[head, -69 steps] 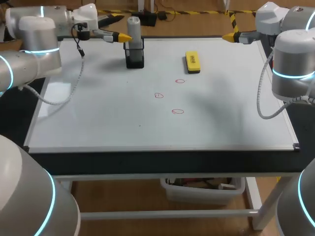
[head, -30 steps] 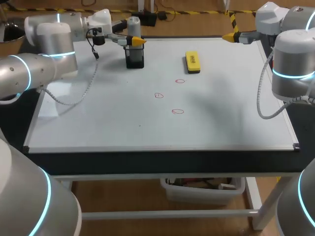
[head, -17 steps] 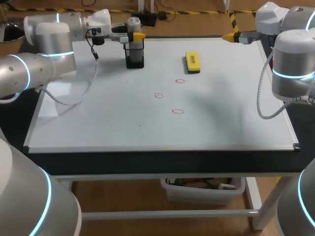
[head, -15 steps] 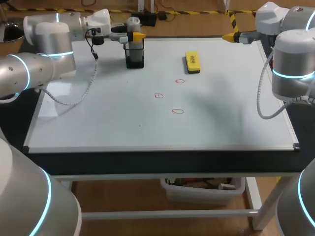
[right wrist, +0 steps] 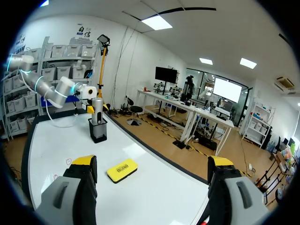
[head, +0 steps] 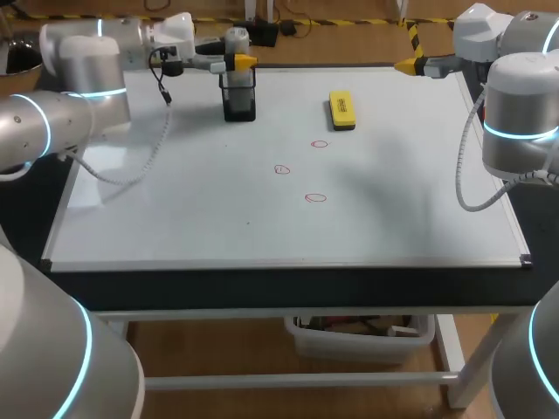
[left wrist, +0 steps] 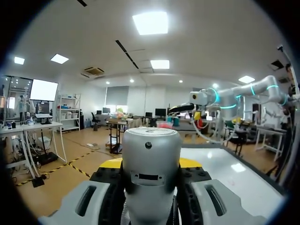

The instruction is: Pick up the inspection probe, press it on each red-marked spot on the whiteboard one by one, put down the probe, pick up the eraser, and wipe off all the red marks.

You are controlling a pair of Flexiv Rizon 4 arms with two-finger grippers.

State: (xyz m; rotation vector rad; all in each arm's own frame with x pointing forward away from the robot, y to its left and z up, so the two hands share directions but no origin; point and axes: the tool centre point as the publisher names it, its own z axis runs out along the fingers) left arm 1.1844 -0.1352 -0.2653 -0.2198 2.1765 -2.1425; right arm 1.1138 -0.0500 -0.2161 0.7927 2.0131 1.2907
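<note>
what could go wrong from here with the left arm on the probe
1. The left end effector grips the inspection probe just above the black holder it stands in; a tilted lift could drag or tip the holder.
2. The probe is a smooth cylinder and may slip when pressed on the red marks.
3. The eraser lies close to one of them and could get nudged.

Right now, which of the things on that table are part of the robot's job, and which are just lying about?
Part of the job: grey cylindrical probe, clamped in the left gripper; flat yellow eraser; three red drawn circles; the white board under them.

Just there: black box-shaped holder around the probe's lower end; right gripper, open and empty, at the board's far corner.
</note>
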